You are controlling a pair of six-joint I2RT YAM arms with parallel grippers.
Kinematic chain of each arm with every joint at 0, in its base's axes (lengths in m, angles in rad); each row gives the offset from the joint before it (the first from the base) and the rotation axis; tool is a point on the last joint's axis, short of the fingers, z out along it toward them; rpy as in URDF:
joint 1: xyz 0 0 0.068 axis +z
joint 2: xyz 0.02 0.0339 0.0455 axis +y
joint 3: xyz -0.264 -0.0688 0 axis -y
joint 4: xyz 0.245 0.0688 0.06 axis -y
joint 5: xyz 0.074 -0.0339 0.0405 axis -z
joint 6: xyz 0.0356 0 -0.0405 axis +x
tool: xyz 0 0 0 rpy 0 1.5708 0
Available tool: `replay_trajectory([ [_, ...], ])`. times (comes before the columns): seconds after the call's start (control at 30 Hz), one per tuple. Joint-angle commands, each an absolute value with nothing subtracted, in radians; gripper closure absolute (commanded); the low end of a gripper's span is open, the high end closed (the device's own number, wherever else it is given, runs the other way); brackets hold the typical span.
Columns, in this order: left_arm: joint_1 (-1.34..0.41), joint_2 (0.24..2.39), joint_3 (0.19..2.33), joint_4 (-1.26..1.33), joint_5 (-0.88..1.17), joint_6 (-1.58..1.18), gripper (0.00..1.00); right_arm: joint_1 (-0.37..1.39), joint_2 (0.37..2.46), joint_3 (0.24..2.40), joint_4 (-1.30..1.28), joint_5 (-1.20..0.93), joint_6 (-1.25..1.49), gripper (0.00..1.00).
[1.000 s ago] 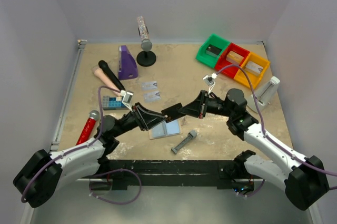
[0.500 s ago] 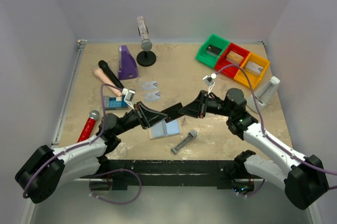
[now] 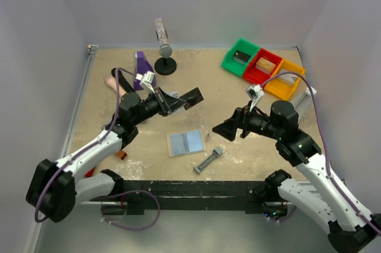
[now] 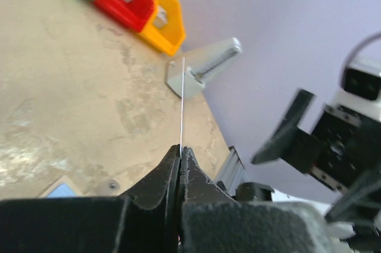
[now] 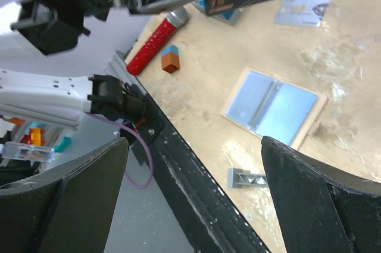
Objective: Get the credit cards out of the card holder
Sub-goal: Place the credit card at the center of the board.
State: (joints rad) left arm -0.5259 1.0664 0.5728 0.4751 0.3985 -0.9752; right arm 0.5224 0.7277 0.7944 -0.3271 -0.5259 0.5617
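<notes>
The card holder lies open and flat in the middle of the table, its two pale blue panels up; the right wrist view shows the card holder too. My left gripper is raised behind it, shut on a black credit card. In the left wrist view that card is a thin edge-on line rising from the shut left gripper. My right gripper hangs open and empty to the right of the holder. Two pale grey cards lie on the table beyond.
A grey bar tool lies near the front edge. Green, red and yellow bins stand at the back right, and a microphone on a stand and a purple object at the back left. A red microphone and small orange block lie left.
The black card has passed from my right gripper to my left. The left shut on it and moved it back; the right opened and drew away to the right.
</notes>
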Motion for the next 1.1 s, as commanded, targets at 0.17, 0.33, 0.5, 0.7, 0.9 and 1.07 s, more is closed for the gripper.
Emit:
replay_trajectory([
  [0.17, -0.502, 1.405, 0.756, 0.275, 0.318, -0.95, 1.0, 0.518, 0.71, 0.726, -0.476, -0.448, 0.483, 0.03],
  [0.33, -0.502, 1.571, 0.899, 0.178, 0.281, -0.888, 1.0, 0.52, 0.716, 0.704, -0.451, -0.46, 0.483, 0.03],
  [0.5, -0.502, 1.683, 1.005, 0.127, 0.215, -0.868, 1.0, 0.52, 0.739, 0.677, -0.42, -0.489, 0.495, 0.03],
  [0.7, -0.5, 1.805, 1.127, 0.054, 0.18, -0.847, 1.0, 0.52, 0.738, 0.676, -0.428, -0.5, 0.488, 0.03],
  [0.9, -0.497, 1.885, 1.209, 0.018, 0.166, -0.835, 1.0, 0.52, 0.732, 0.683, -0.433, -0.511, 0.498, 0.03],
  [1.07, -0.473, 1.925, 1.238, 0.017, 0.182, -0.844, 1.0, 0.52, 0.739, 0.676, -0.423, -0.525, 0.517, 0.04],
])
